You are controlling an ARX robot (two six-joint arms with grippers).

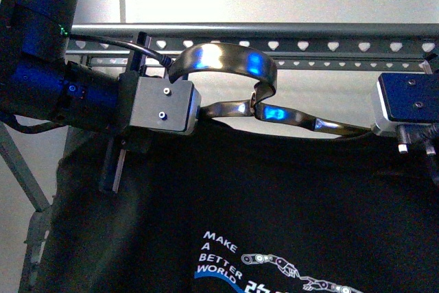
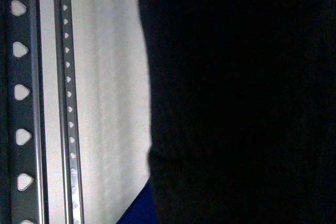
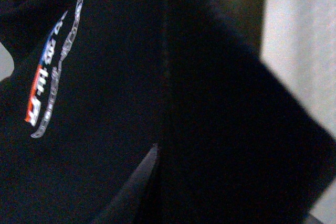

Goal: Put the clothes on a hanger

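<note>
The black T-shirt (image 1: 274, 190) hangs spread between my two grippers, its white "MAKE A BETTER WORLD" print (image 1: 219, 255) low in the front view. My left gripper (image 1: 195, 113) is shut on its left shoulder and my right gripper (image 1: 381, 125) on its right shoulder. The dark grey rack rail (image 1: 309, 32) with heart-shaped holes runs just above and behind the shirt's top edge. In the left wrist view, black cloth (image 2: 236, 98) hides the jaws beside the rail (image 2: 21, 93). In the right wrist view, the shirt (image 3: 210, 103) covers nearly everything and one finger (image 3: 139, 182) lies against it.
A small shiny metal coat hanger (image 1: 226, 60) sits in the shirt's neckline, its hook curving up in front of the rail. A thinner punched bar (image 2: 68, 103) runs parallel to the rail. A crossed rack leg (image 1: 24, 176) slants at the left. A pale wall is behind.
</note>
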